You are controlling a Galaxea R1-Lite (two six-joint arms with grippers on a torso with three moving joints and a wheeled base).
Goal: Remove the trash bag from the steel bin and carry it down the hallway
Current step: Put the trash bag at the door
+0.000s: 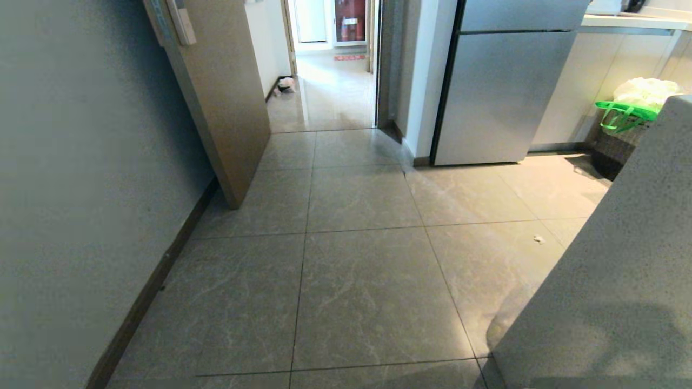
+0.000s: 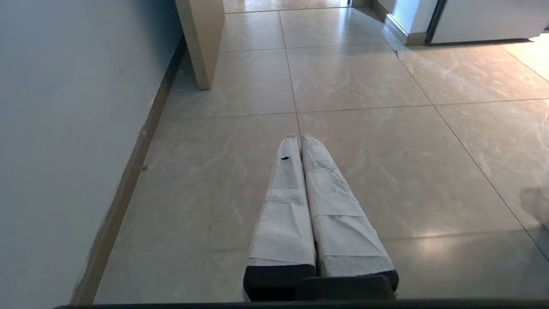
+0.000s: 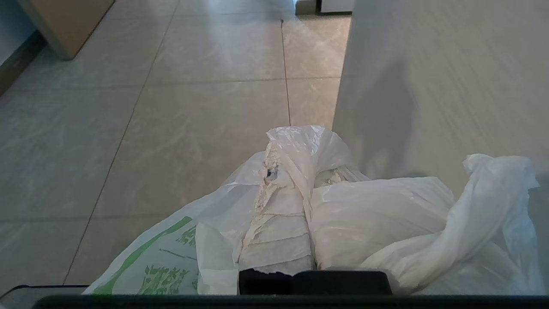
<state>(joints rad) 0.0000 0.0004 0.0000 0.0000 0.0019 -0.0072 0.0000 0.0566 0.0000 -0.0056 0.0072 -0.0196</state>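
In the right wrist view, the trash bag (image 3: 386, 214), thin white plastic with green print, bunches around my right gripper (image 3: 300, 171). The gripper is shut on a fold of the bag pinched between its taped fingers (image 3: 274, 223). The bag hangs low above the tiled floor. My left gripper (image 2: 300, 139) is shut with nothing in it, its white-wrapped fingers pressed together over the floor. Neither gripper shows in the head view. The steel bin is out of view. The hallway (image 1: 324, 92) opens straight ahead through a doorway.
An open tan door (image 1: 221, 102) stands on the left by a grey wall (image 1: 81, 189). A steel fridge (image 1: 497, 97) is ahead on the right. A speckled grey panel (image 1: 621, 270) stands close on the right. Behind it, a basket holds a green-handled bag (image 1: 627, 116). A small object (image 1: 285, 85) lies in the hallway.
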